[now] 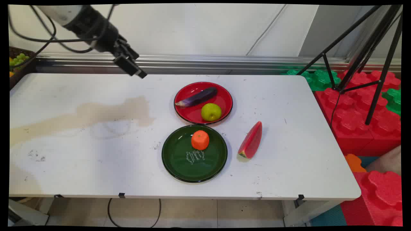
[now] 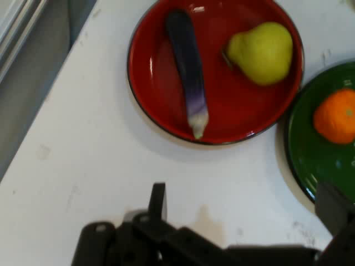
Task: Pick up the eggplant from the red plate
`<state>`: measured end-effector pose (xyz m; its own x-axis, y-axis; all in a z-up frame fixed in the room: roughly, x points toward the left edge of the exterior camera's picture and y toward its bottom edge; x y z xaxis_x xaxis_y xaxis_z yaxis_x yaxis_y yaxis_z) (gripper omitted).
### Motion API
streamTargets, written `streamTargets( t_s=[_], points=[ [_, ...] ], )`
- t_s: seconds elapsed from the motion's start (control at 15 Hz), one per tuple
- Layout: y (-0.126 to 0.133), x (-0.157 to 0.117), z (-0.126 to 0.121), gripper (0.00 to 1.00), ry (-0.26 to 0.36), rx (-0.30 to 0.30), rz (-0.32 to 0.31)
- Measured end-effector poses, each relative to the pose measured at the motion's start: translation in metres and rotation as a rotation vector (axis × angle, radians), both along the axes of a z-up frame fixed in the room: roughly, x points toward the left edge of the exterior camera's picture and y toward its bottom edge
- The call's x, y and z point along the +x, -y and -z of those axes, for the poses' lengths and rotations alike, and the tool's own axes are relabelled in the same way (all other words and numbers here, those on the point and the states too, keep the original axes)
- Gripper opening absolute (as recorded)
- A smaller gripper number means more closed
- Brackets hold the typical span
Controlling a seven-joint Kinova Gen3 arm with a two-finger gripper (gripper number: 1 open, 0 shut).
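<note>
My gripper (image 1: 135,70) hangs above the table's far left-centre part, open and holding nothing; in the hand view the gripper (image 2: 244,200) has bare table between its fingers. Nearest to it is a red plate (image 1: 224,98) bearing a purple eggplant (image 1: 197,97) and a yellow-green pear (image 1: 211,112). The hand view shows that red plate (image 2: 155,108), the eggplant (image 2: 187,66) and the pear (image 2: 262,52) ahead of the fingers. In front of the red plate sits a dark green plate (image 1: 179,160) with an orange (image 1: 200,140) on it; the hand view catches the green plate (image 2: 310,160) and orange (image 2: 336,116) at right.
A watermelon slice (image 1: 250,141) lies on the table right of the green plate. The arm's brownish shadow falls on the left half. A basket of fruit (image 1: 17,59) sits beyond the far left corner. A black tripod (image 1: 359,51) and red and green foam blocks (image 1: 362,109) stand at right.
</note>
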<state>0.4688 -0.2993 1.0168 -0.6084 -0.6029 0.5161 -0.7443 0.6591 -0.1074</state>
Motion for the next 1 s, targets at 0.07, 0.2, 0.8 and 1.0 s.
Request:
streamTargets(
  t_s=[0.07,0.2,0.8,1.0],
  points=[
    [0.006,-0.006,0.001,1.00,0.003,0.000,-0.015],
    [0.020,-0.019,0.005,1.00,0.008,-0.001,-0.045],
    [0.092,-0.079,0.056,1.00,0.053,0.018,-0.144],
    [0.115,-0.096,0.081,1.00,0.075,0.030,-0.148]
  ],
)
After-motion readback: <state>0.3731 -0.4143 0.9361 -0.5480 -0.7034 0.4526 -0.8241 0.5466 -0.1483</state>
